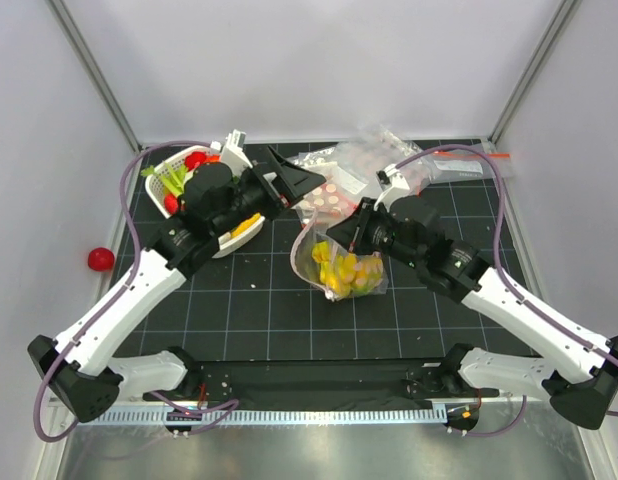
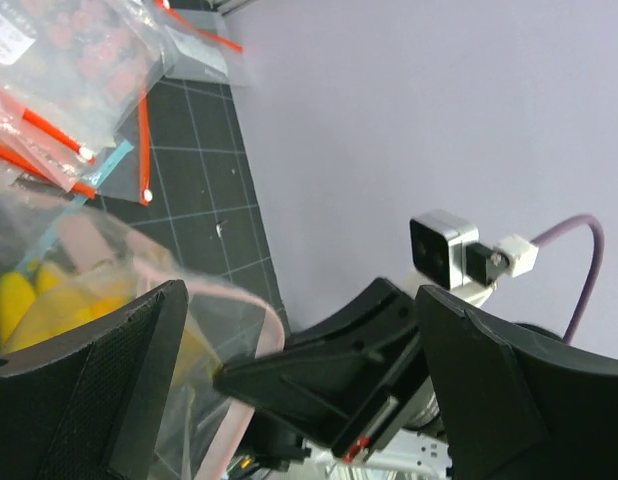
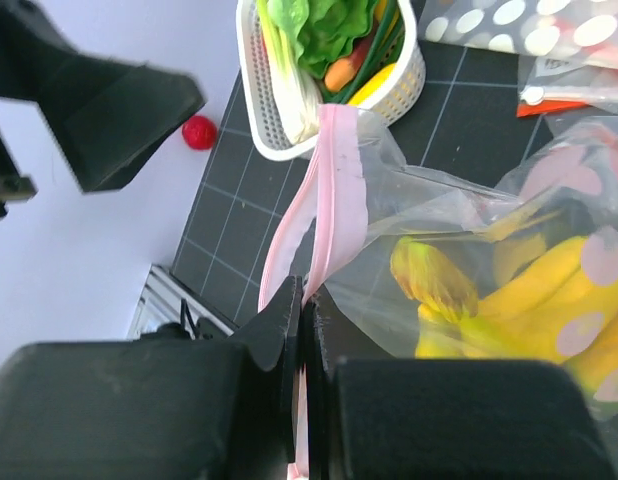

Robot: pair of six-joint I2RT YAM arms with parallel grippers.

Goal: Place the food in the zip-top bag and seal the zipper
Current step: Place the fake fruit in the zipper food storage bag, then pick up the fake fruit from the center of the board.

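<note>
The zip-top bag [image 1: 341, 268] lies mid-mat with yellow food inside, a banana bunch [image 3: 534, 300] among it. Its mouth is lifted and gapes open. My right gripper [image 3: 307, 312] is shut on the pale pinkish zipper strip [image 3: 335, 190] at the mouth edge; in the top view it [image 1: 334, 237] sits at the bag's upper right. My left gripper [image 1: 292, 183] is open and empty, hovering just above and left of the bag mouth. In the left wrist view its jaws [image 2: 301, 300] stand wide, with the bag [image 2: 79, 290] at left.
A white basket [image 1: 232, 238] of toy vegetables and red fruits stands at the back left, under the left arm. Clear bags with red strips [image 1: 409, 160] lie at the back. A red ball [image 1: 100, 260] lies off the mat at left.
</note>
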